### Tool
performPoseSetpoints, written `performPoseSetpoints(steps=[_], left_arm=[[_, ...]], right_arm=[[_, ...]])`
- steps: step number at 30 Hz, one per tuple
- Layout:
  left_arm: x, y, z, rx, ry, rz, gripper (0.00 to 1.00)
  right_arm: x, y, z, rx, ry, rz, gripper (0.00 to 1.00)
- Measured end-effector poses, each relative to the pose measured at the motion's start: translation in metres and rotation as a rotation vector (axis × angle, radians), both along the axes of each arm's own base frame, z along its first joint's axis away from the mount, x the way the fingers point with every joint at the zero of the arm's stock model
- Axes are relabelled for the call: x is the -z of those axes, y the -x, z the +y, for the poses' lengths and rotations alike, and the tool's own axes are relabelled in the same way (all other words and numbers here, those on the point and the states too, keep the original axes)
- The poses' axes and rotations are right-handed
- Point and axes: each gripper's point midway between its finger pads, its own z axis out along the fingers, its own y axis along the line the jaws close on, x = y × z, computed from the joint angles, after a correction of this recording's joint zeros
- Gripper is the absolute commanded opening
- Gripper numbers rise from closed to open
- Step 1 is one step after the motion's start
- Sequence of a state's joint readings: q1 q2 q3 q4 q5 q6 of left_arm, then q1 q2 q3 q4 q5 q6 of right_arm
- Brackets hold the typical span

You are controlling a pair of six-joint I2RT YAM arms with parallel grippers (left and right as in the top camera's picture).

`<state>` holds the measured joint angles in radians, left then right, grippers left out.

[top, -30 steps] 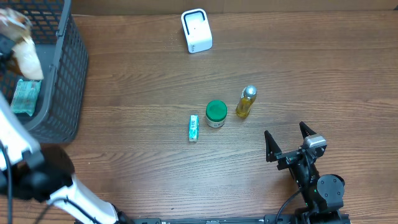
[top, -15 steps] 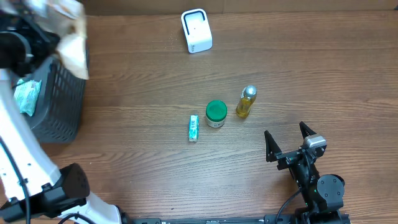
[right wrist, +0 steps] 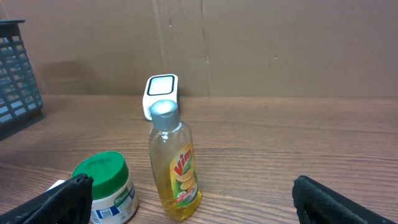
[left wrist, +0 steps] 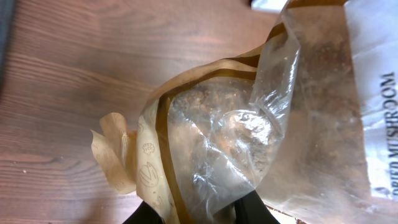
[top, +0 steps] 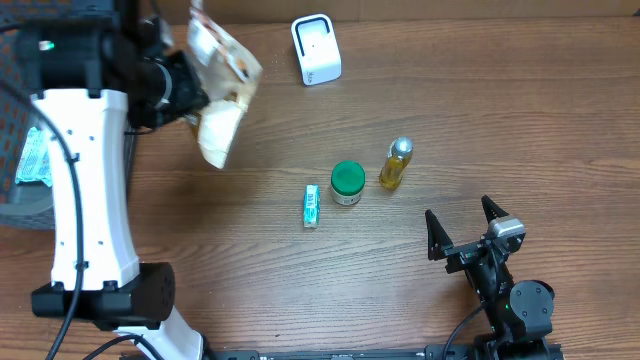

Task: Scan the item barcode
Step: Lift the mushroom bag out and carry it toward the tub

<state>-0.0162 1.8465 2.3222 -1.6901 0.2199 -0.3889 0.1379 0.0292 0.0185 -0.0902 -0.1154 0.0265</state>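
Bag: a clear and tan mushroom bag hangs in the air to the left of the scanner, apart from it, crumpled and slanted.
Left gripper: the left gripper is nearly closed, its fingers pinching a fold of the bag's film near one edge.
Barcode: none shows in any view; only the word MUSHROOM reads on a white label, so I cannot tell which face carries the code.
Risk, slip: the pinch is on thin, slick film with the contents hanging below; a quick swing toward the scanner may let it slide out.
Risk, misread: creased, shiny plastic may fold over the code or glare, and the wrong face may meet the scanner.
Risk, knock: the loose hanging end may brush the scanner and tip it.
Right gripper: the right gripper is wide open and empty, well in front of the scanner and to its right.
Others: a tube, jar and bottle stand in front of the scanner, clear of the bag's likely path.
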Motion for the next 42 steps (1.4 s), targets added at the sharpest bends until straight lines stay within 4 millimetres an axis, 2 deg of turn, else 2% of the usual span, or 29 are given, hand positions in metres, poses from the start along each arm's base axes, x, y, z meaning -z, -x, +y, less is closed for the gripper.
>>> performPoseSetpoints(steps=[3,6,19,22,30,42], left_arm=[[0.016,0.003,-0.012,0.022,-0.016,0.049,0.05],[0.041,0.004,-0.017,-0.016,-0.050,0.118,0.05],[0.149,0.017,-0.004,-0.278,-0.171,0.342,0.04],[0.167,0.020,-0.004,-0.297,-0.191,0.356,0.04],[0.206,0.024,-0.006,-0.298,-0.217,0.365,0.04],[0.236,0.026,-0.017,-0.270,-0.222,0.345,0.05]], right_arm=[[0.000,0.000,0.000,0.000,0.000,0.000,1.00],[0.000,0.000,0.000,0.000,0.000,0.000,1.00],[0.000,0.000,0.000,0.000,0.000,0.000,1.00],[0.000,0.000,0.000,0.000,0.000,0.000,1.00],[0.000,0.000,0.000,0.000,0.000,0.000,1.00],[0.000,0.000,0.000,0.000,0.000,0.000,1.00]])
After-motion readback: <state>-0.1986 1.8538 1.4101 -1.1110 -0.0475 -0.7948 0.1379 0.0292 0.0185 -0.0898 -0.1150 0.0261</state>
